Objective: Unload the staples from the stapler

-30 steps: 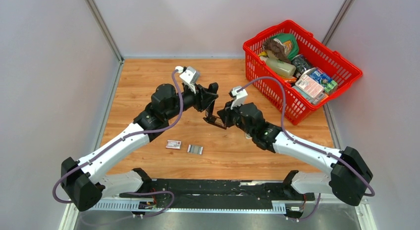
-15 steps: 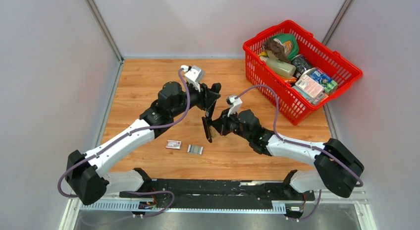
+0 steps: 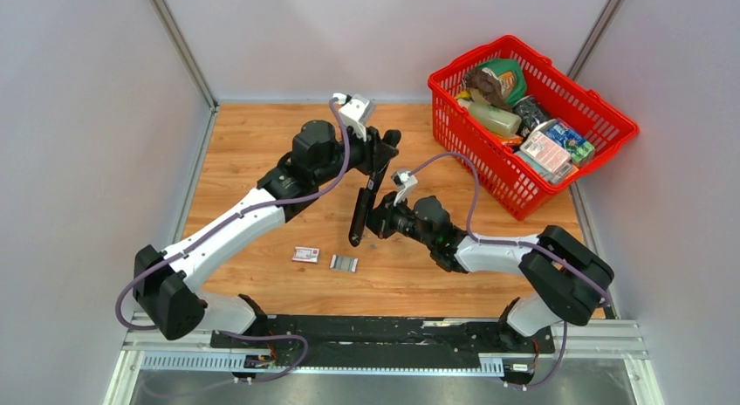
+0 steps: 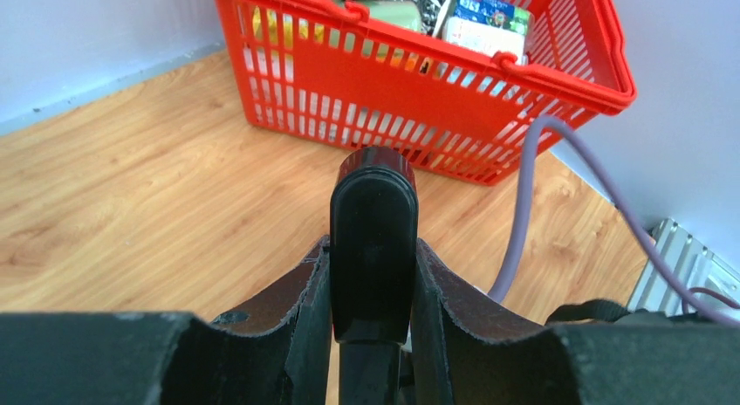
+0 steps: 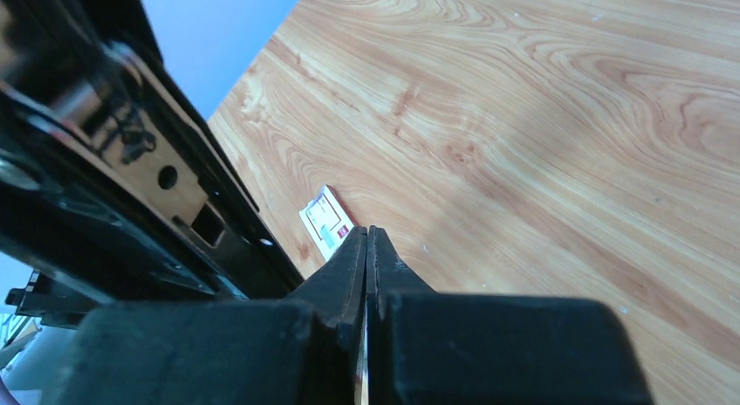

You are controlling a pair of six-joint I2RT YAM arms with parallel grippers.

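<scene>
Stapler (image 3: 359,215) hangs above the wooden table (image 3: 244,152), its upper end pinched between the jaws of your left gripper (image 3: 382,161); your right gripper (image 3: 371,222) has its jaws pressed together, empty, just beside the stapler's lower end; a strip of staples (image 3: 344,263) lies on the table near a small red-and-white box (image 3: 305,255).

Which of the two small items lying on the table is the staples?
The grey ribbed strip, lying right of the red-and-white box and nearer the lower end of the stapler.
</scene>
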